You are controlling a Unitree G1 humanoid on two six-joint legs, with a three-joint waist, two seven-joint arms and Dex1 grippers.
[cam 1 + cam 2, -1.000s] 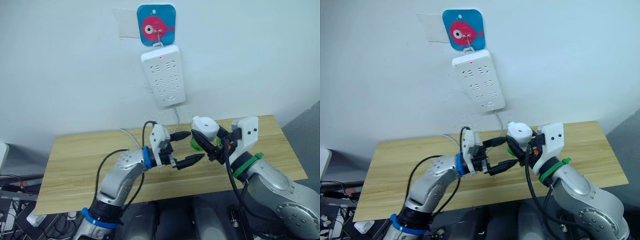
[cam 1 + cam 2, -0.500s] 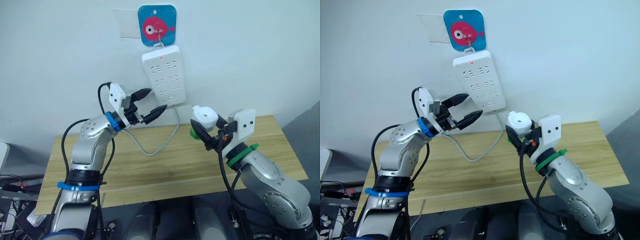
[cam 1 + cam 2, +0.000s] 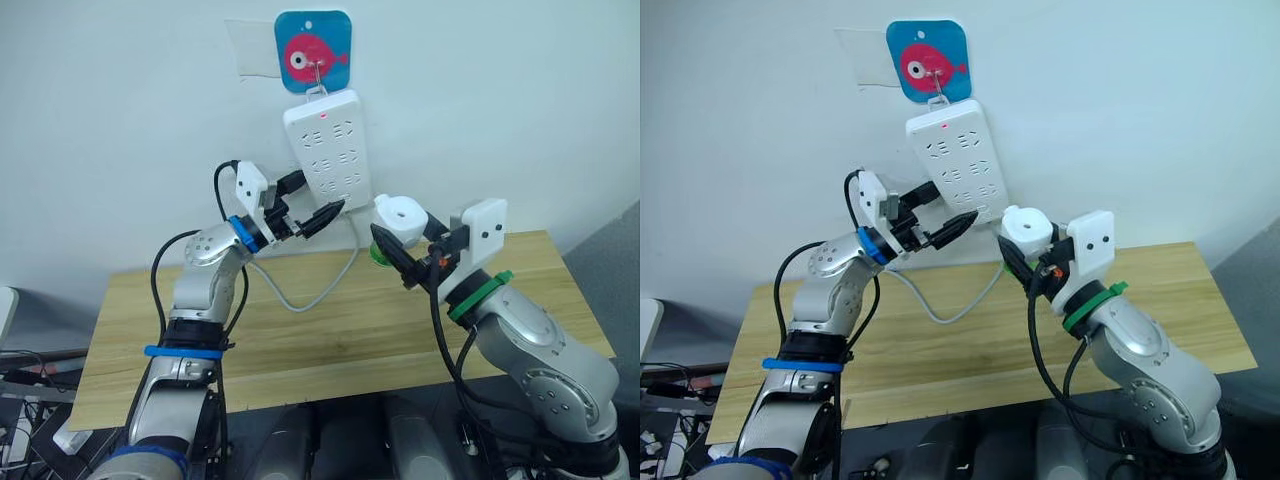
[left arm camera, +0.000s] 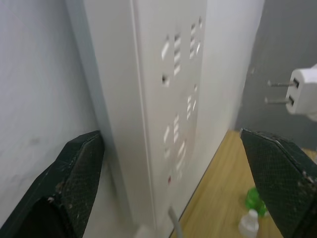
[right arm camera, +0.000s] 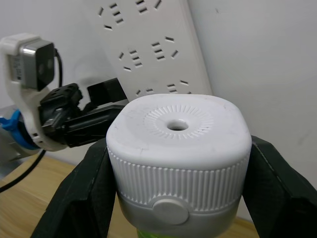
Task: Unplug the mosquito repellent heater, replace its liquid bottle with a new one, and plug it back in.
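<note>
The white mosquito repellent heater (image 3: 402, 216) is held in the air, and my right gripper (image 3: 408, 242) is shut on it. A green liquid bottle (image 3: 379, 254) hangs under it. Its round vent (image 5: 177, 125) faces the right wrist camera, and its two plug prongs (image 4: 277, 92) point toward the wall. My left gripper (image 3: 322, 193) is open at the lower left part of the white power strip (image 3: 327, 150). One black finger (image 4: 74, 173) stands on each side of the strip; whether they touch it I cannot tell.
The strip hangs from a blue fish hook (image 3: 313, 50) on the wall, with a red light at its top. Its grey cable (image 3: 300, 292) loops down onto the wooden table (image 3: 330, 330). A small white-topped bottle (image 4: 249, 222) and a green piece (image 4: 256, 199) lie on the table.
My left gripper has moved left, up to the strip's lower part. My right gripper has carried the heater up and left, closer to the strip.
</note>
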